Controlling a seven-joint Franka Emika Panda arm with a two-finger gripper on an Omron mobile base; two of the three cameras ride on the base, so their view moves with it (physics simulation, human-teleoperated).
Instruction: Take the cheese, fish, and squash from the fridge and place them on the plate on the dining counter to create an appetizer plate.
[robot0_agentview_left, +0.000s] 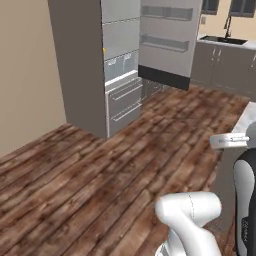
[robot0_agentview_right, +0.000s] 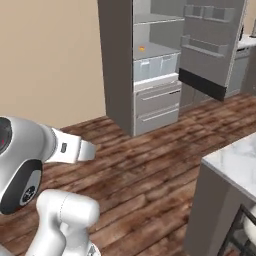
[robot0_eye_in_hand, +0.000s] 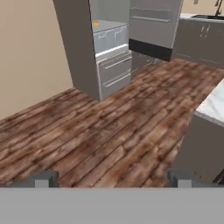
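Cheese retrieval is the step in hand, judged from the layout: the fridge stands open and nothing is held. Nearest the camera, in the hand view, the fingers (robot0_eye_in_hand: 113, 178) stand wide apart and empty, with only the wooden floor (robot0_eye_in_hand: 100, 140) between and beyond them.

To the robot's right, the white marble-veined dining counter (robot0_agentview_right: 235, 162) shows one corner above its grey-brown base; the plate cannot be made out on the visible part.

Across the floor, well apart from the hand, stands the fridge (robot0_agentview_right: 120, 65), tall and grey, its door (robot0_agentview_right: 210, 45) swung open to the right with door shelves showing. Inside, a pale shelf sits above a translucent drawer (robot0_agentview_right: 155, 67), with two grey drawer fronts below.

On that shelf lies the cheese (robot0_agentview_right: 142, 48), visible as a small yellow-orange speck near the left wall of the compartment; it also shows in the hand view (robot0_eye_in_hand: 96, 24). Wedge shape and red side are too small to confirm at this range. Fish and squash cannot be made out.

Handling, as a judgement: the cheese is likely light and firm, with flat faces. Grip it across the two broad parallel sides, not the tapered edge, which could slip out of the fingers. Approach level under the shelf above, keeping clear of the left wall
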